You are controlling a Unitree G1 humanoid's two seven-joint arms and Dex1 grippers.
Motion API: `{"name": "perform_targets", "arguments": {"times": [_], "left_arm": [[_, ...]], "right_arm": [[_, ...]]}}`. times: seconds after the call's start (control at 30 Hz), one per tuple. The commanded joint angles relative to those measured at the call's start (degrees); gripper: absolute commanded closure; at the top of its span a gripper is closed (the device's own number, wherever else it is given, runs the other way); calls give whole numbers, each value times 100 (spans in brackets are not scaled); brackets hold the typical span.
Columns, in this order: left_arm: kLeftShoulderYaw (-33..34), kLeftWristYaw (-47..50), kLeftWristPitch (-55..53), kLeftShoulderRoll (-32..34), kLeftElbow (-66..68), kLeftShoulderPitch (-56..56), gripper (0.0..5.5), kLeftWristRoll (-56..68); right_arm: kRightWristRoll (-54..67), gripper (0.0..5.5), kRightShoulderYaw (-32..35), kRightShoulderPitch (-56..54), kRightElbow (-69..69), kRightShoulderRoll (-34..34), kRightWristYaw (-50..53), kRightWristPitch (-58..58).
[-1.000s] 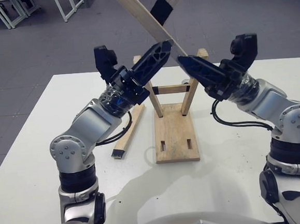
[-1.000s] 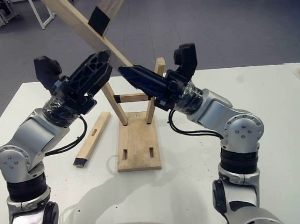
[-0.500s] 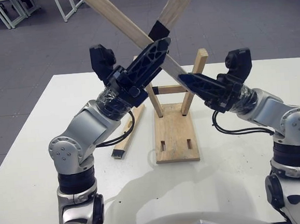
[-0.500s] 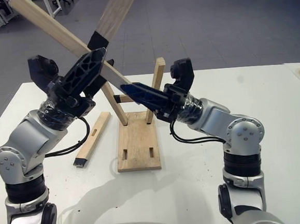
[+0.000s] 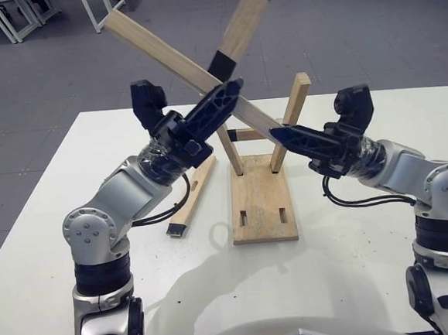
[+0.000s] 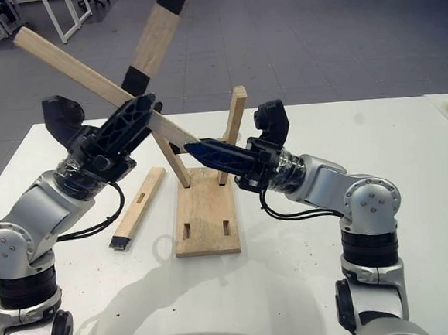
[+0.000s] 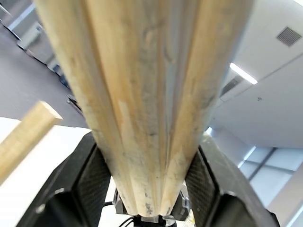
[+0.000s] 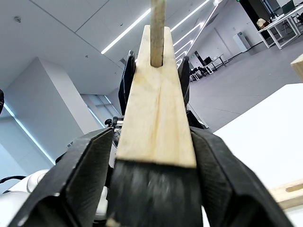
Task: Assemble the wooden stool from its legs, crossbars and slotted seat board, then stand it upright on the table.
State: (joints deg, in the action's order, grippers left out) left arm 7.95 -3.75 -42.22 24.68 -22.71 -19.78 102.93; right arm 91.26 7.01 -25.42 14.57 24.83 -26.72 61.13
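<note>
Both my arms have dropped and swung left over the last second, so the crossed sticks sit lower and the far end of the long leg (image 5: 160,44) has come into sight. My left gripper (image 5: 230,95) is clamped on the long leg; the black-banded leg (image 5: 236,27) slants up and away to the right. My right gripper (image 5: 280,134) is clamped on the long leg, which slants up to the left and crosses the other just beyond my left fingertips; whether the two touch I cannot tell. Below them, the slotted seat board (image 5: 262,203) lies flat on the white table (image 5: 355,250), with two upright legs (image 5: 295,104) and a crossbar (image 5: 250,134) at its far end. A loose leg (image 5: 195,189) lies just left of the board.
</note>
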Motion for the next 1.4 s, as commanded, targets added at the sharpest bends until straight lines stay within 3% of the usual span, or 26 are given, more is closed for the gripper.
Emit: {"name": "perform_targets", "arguments": {"times": [0.03,0.13,0.23,0.37,0.47,0.57,1.1,1.4], "left_arm": [[331,-115,37,263,256,63,345,-368],[632,-756,-155,788,345,215,345,-845],[580,-2505,-158,1475,378,699,345,-2069],[-155,-4301,382,1667,808,812,345,-3684],[-1033,-5378,1184,1421,1492,509,345,-5084],[-1480,-6061,1712,1203,2072,320,345,-5869],[-1551,-7027,2298,796,3081,-15,345,-7012],[-1622,-7396,2420,750,3465,-299,345,-7344]], "right_arm": [[-202,213,4,52,-66,206,-259,47],[-545,212,212,390,-152,653,-662,107],[-1486,212,170,1043,-160,1187,-1299,-159],[-3091,212,-641,1306,-213,1434,-1737,-779],[-4068,212,-1180,1259,-255,1491,-1948,-1193],[-4497,212,-1379,1306,-234,1473,-2113,-1343],[-5918,212,-2360,1531,-14,1402,-2608,-1856],[-7148,212,-3054,1338,-855,1623,-2950,-2402]]}}
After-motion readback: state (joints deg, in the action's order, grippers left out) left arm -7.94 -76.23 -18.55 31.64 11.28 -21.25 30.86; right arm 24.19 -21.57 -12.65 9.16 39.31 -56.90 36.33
